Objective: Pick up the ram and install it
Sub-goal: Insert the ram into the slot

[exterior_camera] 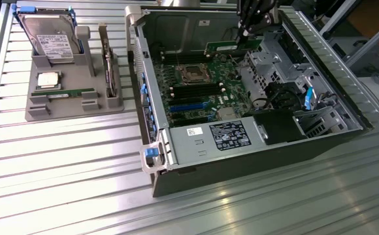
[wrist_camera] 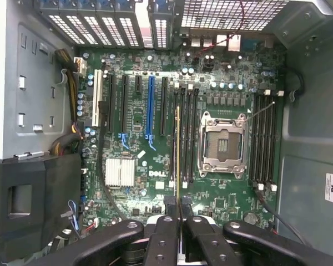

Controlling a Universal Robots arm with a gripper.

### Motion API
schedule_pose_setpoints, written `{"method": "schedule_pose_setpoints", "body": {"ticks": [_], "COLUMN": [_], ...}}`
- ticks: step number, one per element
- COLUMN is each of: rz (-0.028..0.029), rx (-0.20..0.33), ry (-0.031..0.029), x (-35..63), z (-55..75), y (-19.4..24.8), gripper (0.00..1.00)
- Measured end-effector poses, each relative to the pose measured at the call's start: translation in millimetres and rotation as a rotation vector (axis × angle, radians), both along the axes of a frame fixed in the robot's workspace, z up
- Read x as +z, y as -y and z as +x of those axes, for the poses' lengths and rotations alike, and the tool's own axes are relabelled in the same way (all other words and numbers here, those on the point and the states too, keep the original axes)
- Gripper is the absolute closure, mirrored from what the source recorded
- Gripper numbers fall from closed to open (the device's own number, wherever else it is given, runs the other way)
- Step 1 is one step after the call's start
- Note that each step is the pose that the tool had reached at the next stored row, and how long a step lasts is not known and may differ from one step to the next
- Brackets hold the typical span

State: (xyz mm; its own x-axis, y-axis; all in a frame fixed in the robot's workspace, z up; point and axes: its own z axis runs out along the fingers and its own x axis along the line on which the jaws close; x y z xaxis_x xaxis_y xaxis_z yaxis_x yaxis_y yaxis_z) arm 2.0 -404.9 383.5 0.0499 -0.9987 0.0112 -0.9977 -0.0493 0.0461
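On the exterior view's left, a grey tray (exterior_camera: 59, 110) carried a hard drive (exterior_camera: 49, 36), a silver processor (exterior_camera: 49, 79) and a spare stick (exterior_camera: 62, 93) lying flat. To its right stood the open case (exterior_camera: 242, 166), its motherboard (exterior_camera: 183, 110) exposed. The ram (exterior_camera: 232, 47) hung over the far part of the board, beyond the empty socket (exterior_camera: 194, 73), and appeared clear of the board. In the wrist view the ram (wrist_camera: 177, 155) ran edge-on, in line with the black slots (wrist_camera: 190, 138) beside the socket. The stick looked light, thin and stiff, but fragile. Its chips and gold contacts were best left untouched, so a hold on the flat faces near the upper edge, without twisting, seemed right. The gripper (exterior_camera: 248, 32) was closed to a narrow gap on that upper edge. Its fingers (wrist_camera: 166, 221) pinched both faces of the stick and touched nothing else.
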Motion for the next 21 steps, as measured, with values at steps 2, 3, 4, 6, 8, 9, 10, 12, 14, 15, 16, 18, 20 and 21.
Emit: {"method": "schedule_pose_setpoints", "body": {"ticks": [2,3,4,6,8,9,10,12,14,15,16,18,20,21], "rz": [0.0000,0.0000,0.0000,0.0000,0.0000,0.0001,0.0000,0.0000,0.0000,0.0001,0.0000,0.0000,-0.0001,0.0000], "rx": [0.000,0.000,0.000,0.000,0.000,0.000,0.000,0.000,0.000,0.000,0.000,0.000,0.000,0.000], "ry": [0.0000,0.0000,0.0000,0.0000,0.0000,0.0000,0.0000,0.0000,0.0000,0.0000,0.0000,0.0000,0.0000,0.0000], "x": [-0.8,-1.5,-2.0,-3.4,-4.1,-4.5,-4.8,-5.6,-6.6,-7.1,-7.5,-8.5,-9.0,-9.3], "z": [0.0,0.0,0.0,0.0,0.0,0.0,0.0,0.0,0.0,0.0,0.0,0.0,0.0,0.0], "y": [0.0,0.0,0.0,0.0,0.0,0.0,0.0,0.0,0.0,0.0,0.0,0.0,0.0,0.0], "gripper": [0.88,0.88,0.88,0.88,0.88,0.88,0.88,0.88,0.88,0.88,0.88,0.88,0.88,0.88]}}
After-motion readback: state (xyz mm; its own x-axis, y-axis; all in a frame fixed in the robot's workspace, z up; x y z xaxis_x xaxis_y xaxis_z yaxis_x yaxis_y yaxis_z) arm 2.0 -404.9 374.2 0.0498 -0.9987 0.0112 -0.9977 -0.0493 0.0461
